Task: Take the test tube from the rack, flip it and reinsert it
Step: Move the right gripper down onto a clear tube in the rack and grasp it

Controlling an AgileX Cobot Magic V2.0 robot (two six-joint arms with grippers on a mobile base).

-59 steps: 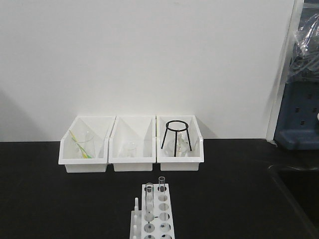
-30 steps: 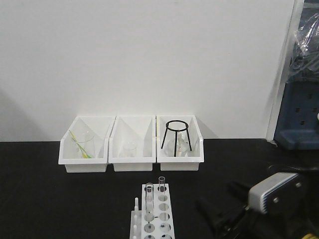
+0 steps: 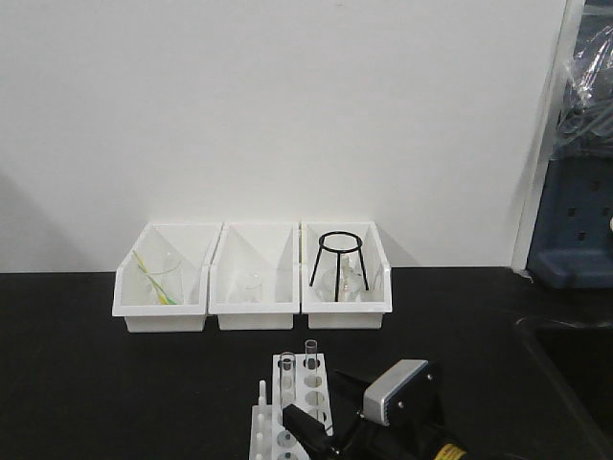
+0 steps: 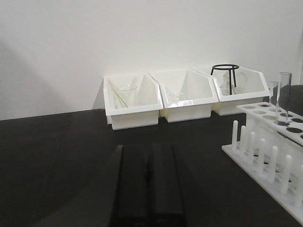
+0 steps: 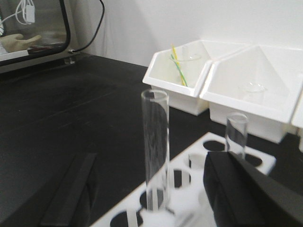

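The white rack (image 3: 312,391) stands at the front centre of the black table, with two clear test tubes (image 3: 287,376) (image 3: 310,356) upright in its far holes. My right gripper (image 3: 324,407) reaches in from the lower right and is open over the rack. In the right wrist view the nearer tube (image 5: 155,142) stands between the right gripper's (image 5: 150,158) spread fingers (image 5: 236,184), untouched, and the second tube (image 5: 236,135) is behind the right finger. My left gripper (image 4: 148,150) is shut and empty, low over the table, left of the rack (image 4: 265,142).
Three white bins (image 3: 253,305) stand in a row at the back against the wall. They hold glassware, yellow-green rods (image 3: 150,278) and a black wire tripod (image 3: 338,259). A blue unit (image 3: 575,230) stands at the far right.
My right arm came into view from the lower right and moved left to the rack. Its open fingers now flank a tube. The tubes and rack have not moved.
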